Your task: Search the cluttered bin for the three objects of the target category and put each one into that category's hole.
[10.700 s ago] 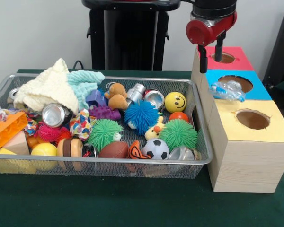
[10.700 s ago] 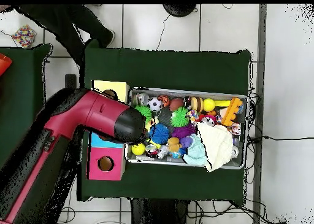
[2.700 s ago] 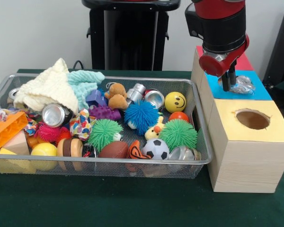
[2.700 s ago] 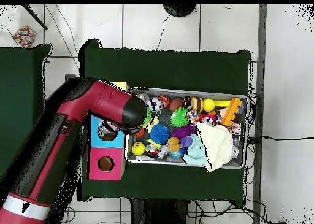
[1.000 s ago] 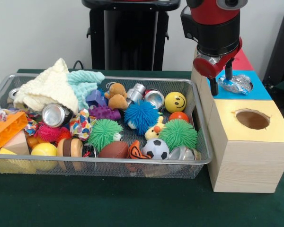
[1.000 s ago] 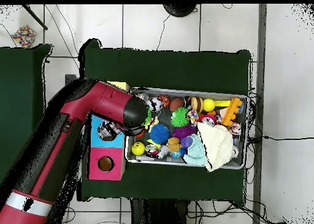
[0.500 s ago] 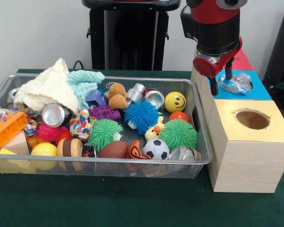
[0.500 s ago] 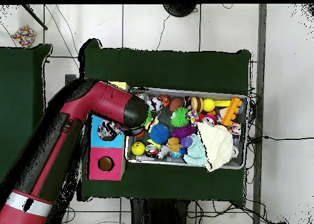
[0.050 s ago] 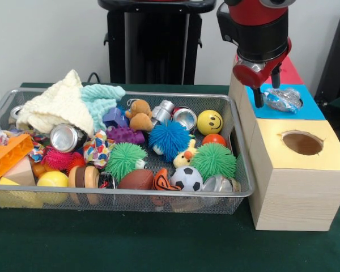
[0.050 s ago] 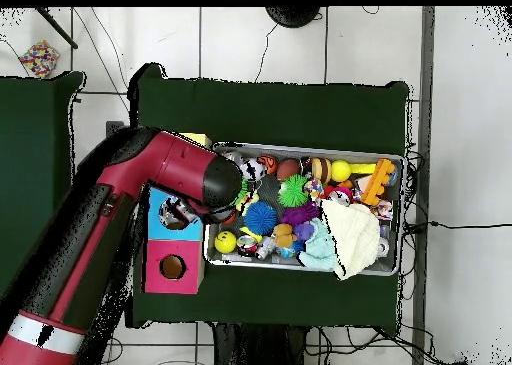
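The gripper (image 9: 268, 95) hangs with fingers spread and empty, a crumpled plastic bottle (image 9: 283, 100) just beside it on the blue box (image 9: 311, 107).

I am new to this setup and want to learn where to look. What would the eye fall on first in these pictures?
First, the red arm's gripper, open, just above a crumpled clear bottle lying on the hole of the blue box. Next, the mesh bin beside the boxes, crowded with toys: a blue spiky ball in the middle, a yellow smiley ball toward the boxes, pale cloths at the far end.
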